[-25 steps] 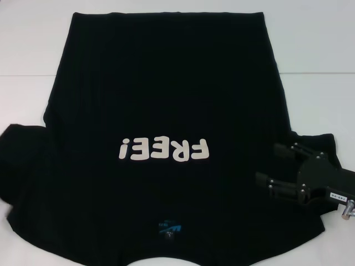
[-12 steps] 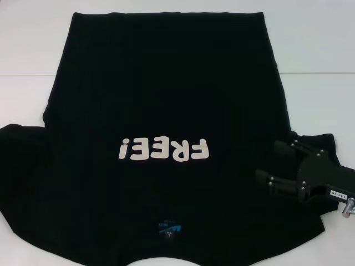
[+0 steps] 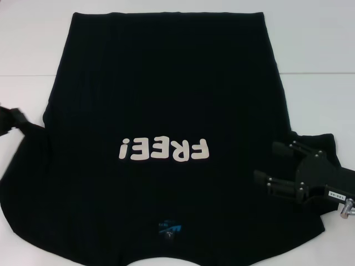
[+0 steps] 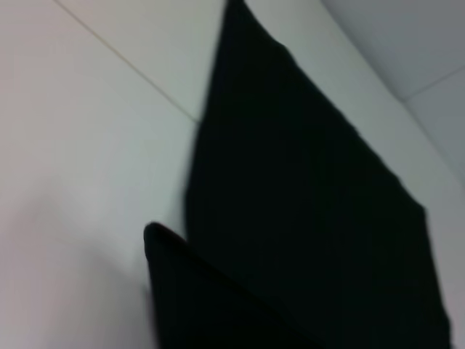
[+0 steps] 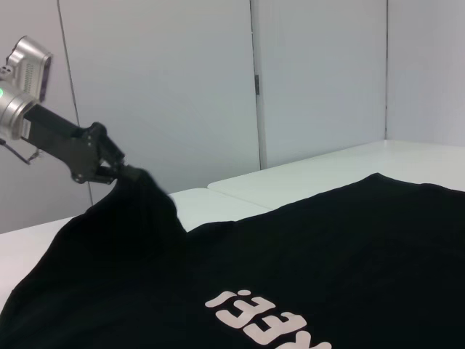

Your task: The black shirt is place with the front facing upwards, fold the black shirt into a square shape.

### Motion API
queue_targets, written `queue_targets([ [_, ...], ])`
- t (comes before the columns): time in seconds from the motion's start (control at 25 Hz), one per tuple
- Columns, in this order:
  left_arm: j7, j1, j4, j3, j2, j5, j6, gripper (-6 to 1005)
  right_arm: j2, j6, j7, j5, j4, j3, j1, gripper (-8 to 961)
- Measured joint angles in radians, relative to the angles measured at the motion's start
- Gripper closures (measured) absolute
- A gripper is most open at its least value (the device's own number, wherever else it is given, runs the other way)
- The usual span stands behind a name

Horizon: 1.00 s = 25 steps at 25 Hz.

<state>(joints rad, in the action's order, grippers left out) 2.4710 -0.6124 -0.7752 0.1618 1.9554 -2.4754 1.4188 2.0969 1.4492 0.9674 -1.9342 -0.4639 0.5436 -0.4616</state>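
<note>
One black shirt [image 3: 166, 100], two grippers, one white table [image 3: 316, 50]. The table is made of panels, with a seam line visible left and right of the shirt.

Left gripper [image 3: 12, 121]: at the far-left edge in the head view, mostly cut off by the frame. In the right wrist view it shows clearly [image 5: 102, 163], fingers pressed together on the left sleeve, which is lifted off the table into a peak. The silver wrist housing sits behind it, partly out of frame. The left wrist view shows only black fabric [image 4: 305, 196] against the white table [image 4: 80, 145]; its own fingers aren't visible there.

The shirt lies front up, spread across the middle of the table, hem at the far side, collar at the near edge. The near hem/collar curve is cut off by the bottom of the frame. White lettering [image 3: 164, 149] reads "FREE!", upside down from the head camera. In the right wrist view only part of the lettering [image 5: 265, 320] is in frame. The small blue neck label [image 3: 168, 228] sits near the collar; its text is too small to read.

Right gripper [image 3: 280, 166]: over the right sleeve area at near right, fingers spread apart, holding nothing; I can't tell whether it touches the cloth. A small white tag with dark print on its body [image 3: 336, 195] is not legible. The right sleeve is partly hidden under it.
</note>
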Motion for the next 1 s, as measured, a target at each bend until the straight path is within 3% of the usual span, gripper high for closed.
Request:
queue_targets([
  [0.56, -0.04, -0.012, 0.21, 0.048, 0.046, 0.091, -0.118, 866, 0.0, -0.007, -0.004, 0.0, 0.013, 0.006, -0.009, 75],
  [0.88, -0.249, 0.047, 0.269, 0.041, 0.069, 0.327, -0.099, 846, 0.0, -0.009, -0.004, 0.0, 0.013, 0.0, -0.011, 77],
  [1.0, -0.376, 0.064, 0.261, 0.04, 0.072, 0.37, -0.044, 706, 0.0, -0.014, -0.002, 0.001, 0.015, -0.002, -0.009, 77],
])
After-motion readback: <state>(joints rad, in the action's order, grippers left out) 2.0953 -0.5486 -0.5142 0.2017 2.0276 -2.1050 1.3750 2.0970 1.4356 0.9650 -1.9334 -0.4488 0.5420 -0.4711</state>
